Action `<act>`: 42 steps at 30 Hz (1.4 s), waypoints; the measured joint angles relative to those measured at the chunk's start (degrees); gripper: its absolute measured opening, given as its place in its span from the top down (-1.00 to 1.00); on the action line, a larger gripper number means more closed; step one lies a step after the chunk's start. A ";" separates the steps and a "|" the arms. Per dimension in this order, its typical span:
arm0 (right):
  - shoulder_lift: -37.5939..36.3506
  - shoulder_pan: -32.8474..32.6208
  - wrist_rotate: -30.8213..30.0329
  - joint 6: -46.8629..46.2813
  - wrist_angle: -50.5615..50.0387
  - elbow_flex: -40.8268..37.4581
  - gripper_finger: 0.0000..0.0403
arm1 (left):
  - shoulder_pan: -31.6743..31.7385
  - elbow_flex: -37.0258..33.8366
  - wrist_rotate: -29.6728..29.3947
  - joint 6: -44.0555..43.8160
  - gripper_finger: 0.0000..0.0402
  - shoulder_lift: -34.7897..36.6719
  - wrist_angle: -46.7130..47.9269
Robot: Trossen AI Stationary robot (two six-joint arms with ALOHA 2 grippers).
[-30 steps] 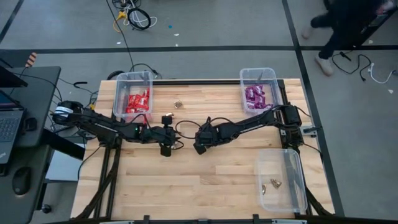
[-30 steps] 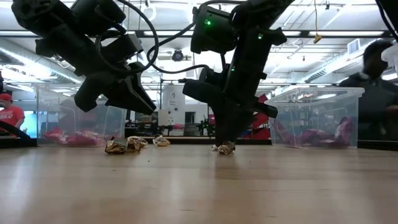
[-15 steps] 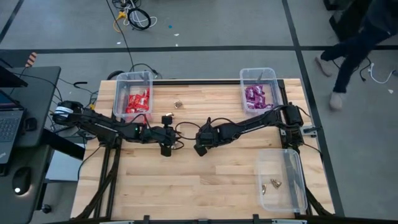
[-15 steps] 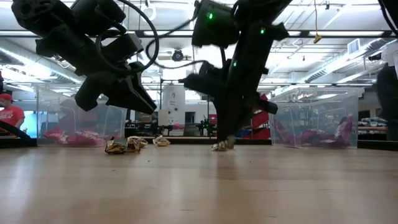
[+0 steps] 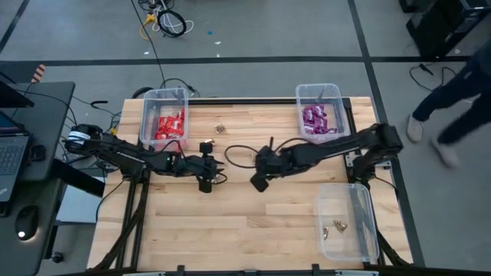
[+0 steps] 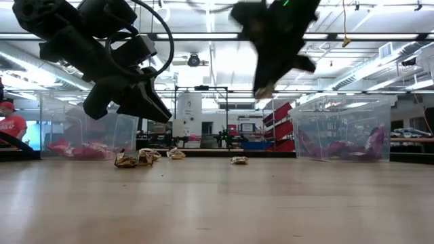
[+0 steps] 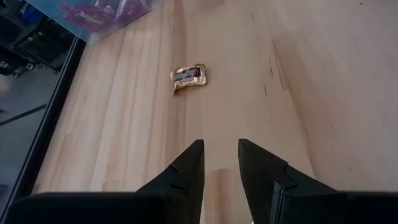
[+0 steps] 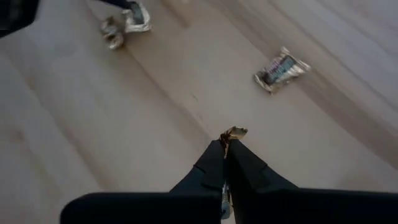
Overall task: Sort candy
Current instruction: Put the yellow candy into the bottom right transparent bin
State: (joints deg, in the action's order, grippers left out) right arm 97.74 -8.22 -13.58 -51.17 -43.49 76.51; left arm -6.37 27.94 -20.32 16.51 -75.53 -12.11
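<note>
The right pincer (image 8: 227, 144) is lifted off the table (image 5: 253, 222), its jaws closed on a gold foil candy (image 8: 234, 132) whose wrapper pokes out past the tips. The left pincer (image 7: 221, 163) hovers low over the table with its jaws slightly apart and nothing between them. Ahead of it, apart from its tips, lies another gold candy (image 7: 188, 77). Red packets (image 5: 169, 125) fill the bin (image 5: 164, 95) at the table's far left, purple packets (image 5: 314, 119) the far right bin (image 5: 319, 90), and two gold pieces (image 5: 334, 227) lie in the near right bin (image 5: 347, 192).
</note>
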 joint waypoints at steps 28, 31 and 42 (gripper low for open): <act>-26.14 -21.68 21.49 -32.25 -40.90 0.02 0.97 | 0.00 0.00 -0.02 -0.26 0.49 0.00 -1.88; -24.45 -23.72 22.07 -33.69 -41.83 0.02 0.97 | 0.00 0.00 -0.02 -0.26 0.49 0.00 -1.87; -14.01 -30.04 23.81 -30.62 -41.05 0.00 0.97 | 0.00 0.00 -1.44 -0.17 0.49 0.00 -1.82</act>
State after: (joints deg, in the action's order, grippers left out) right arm 83.73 -38.26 10.22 -81.79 -84.54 76.51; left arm -6.37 27.94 -21.76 16.33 -75.53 -13.93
